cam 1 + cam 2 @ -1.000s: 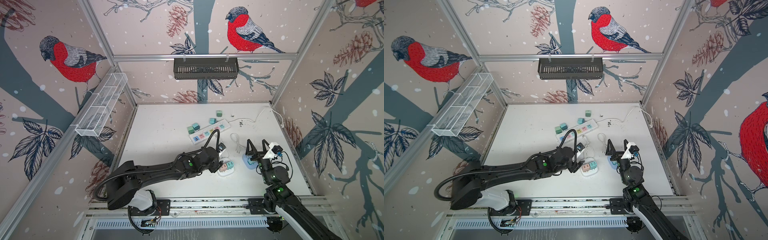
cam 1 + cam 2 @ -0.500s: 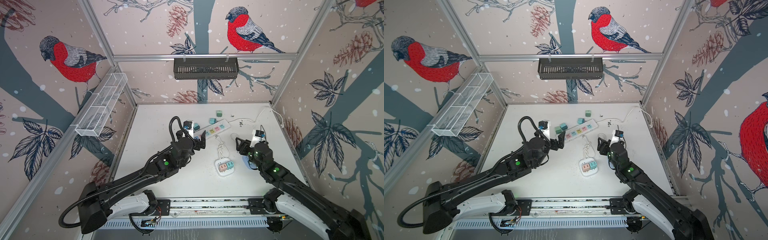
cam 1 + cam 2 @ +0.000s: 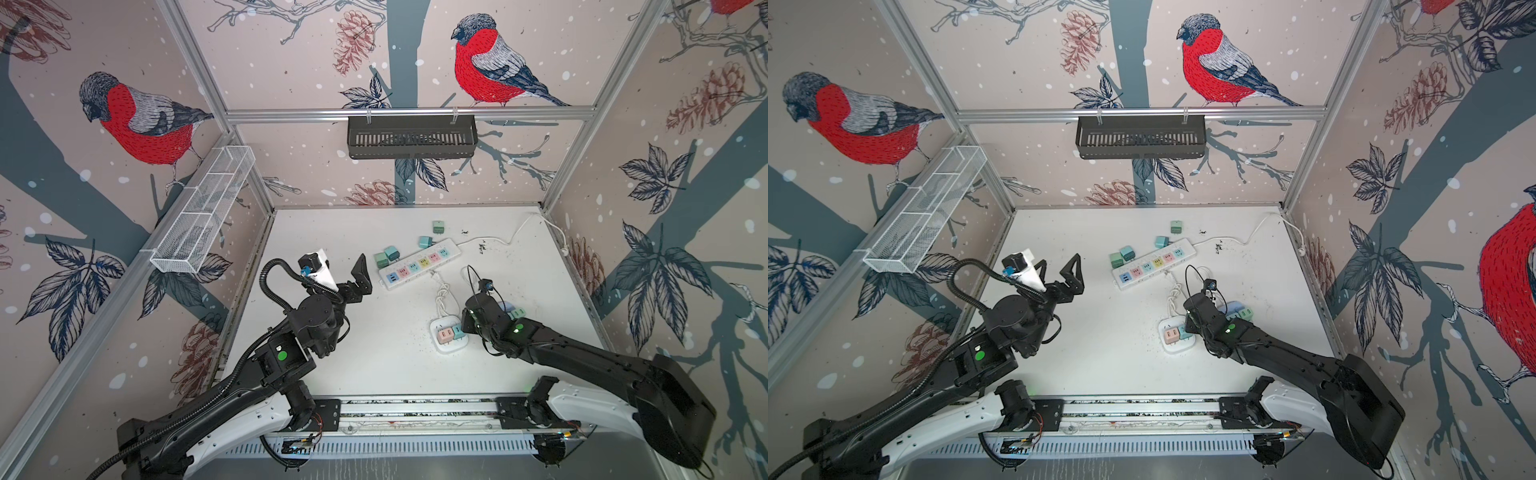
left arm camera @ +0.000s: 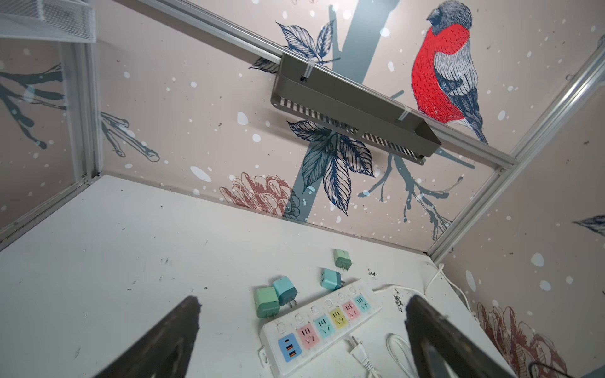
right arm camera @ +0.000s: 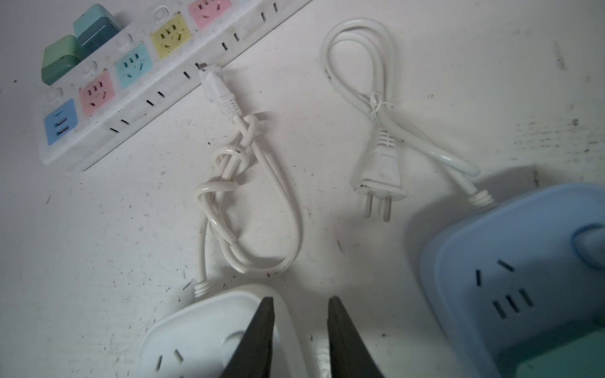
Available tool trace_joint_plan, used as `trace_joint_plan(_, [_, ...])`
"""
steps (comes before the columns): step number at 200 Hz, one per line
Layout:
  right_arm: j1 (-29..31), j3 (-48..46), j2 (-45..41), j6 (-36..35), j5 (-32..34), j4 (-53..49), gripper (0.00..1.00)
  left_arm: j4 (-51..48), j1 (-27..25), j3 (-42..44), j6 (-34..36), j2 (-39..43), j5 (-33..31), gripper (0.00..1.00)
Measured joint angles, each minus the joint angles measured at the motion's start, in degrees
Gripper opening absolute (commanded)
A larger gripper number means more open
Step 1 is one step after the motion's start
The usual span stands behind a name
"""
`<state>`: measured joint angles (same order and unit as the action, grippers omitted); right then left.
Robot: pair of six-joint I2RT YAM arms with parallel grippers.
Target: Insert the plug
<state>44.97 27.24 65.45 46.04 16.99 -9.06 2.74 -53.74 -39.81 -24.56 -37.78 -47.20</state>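
A white socket cube (image 3: 449, 348) (image 5: 196, 327) holds a pink plug (image 3: 446, 335) and a teal plug (image 3: 458, 331). My right gripper (image 5: 300, 299) is down at this cube's right edge. Its jaws are shut to a narrow gap that straddles the rim, and I see nothing gripped between them. In both top views the wrist hides them. My left gripper (image 3: 1059, 268) (image 4: 304, 301) hangs wide open and empty, raised off the table left of the power strip (image 3: 419, 264) (image 4: 271, 330). The cube's white corded plug (image 5: 214, 85) lies loose against the strip.
Several loose green and teal adapters (image 4: 266, 302) (image 4: 331, 279) lie beside the strip. A blue socket cube (image 5: 507, 261) carrying a teal plug (image 3: 517, 312) sits right of the white one, its corded plug (image 5: 381, 173) loose on the table. A black basket (image 3: 411, 137) hangs on the back wall.
My left gripper left the white cube, drew back to the left, rose and opened fully. My right gripper came down from above the blue cube to the white cube's edge and closed.
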Motion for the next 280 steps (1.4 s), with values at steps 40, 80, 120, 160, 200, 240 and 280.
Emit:
trace_joint_plan(40, [1.7, -0.74, 7.3, 1.79, -2.64, 1.99, 0.32, -0.2, 0.04, 2.16, -0.52, 4.7, -2.32, 0.97])
trace_joint_plan(80, [6.34, -1.75, 6.82, 4.22, -2.54, 4.87, 0.39, -0.15, 0.04, 2.38, -0.66, 4.26, -2.32, 0.97])
trace_joint_plan(120, [13.9, -3.54, 8.37, 10.86, -2.6, 11.76, 0.44, -0.31, 0.04, 2.16, -0.66, 2.97, -2.6, 0.97])
trace_joint_plan(160, [20.04, -3.17, 16.44, 17.88, -1.75, 25.11, 0.44, -0.39, 0.04, 2.19, -0.92, 4.31, -2.64, 0.97])
trace_joint_plan(200, [23.56, 2.16, 25.29, 21.86, -1.05, 33.09, 0.44, -0.44, 0.04, 2.49, -0.92, 5.84, -2.97, 0.97])
trace_joint_plan(240, [22.12, 6.91, 20.02, 18.14, 1.81, 23.56, 0.61, -0.42, 0.04, 3.26, -0.87, 7.61, -3.74, 0.97])
trace_joint_plan(280, [23.54, -2.93, 2.84, 15.3, 6.01, 13.53, 0.64, -0.42, 0.04, 3.37, -0.85, 8.09, -3.74, 0.97])
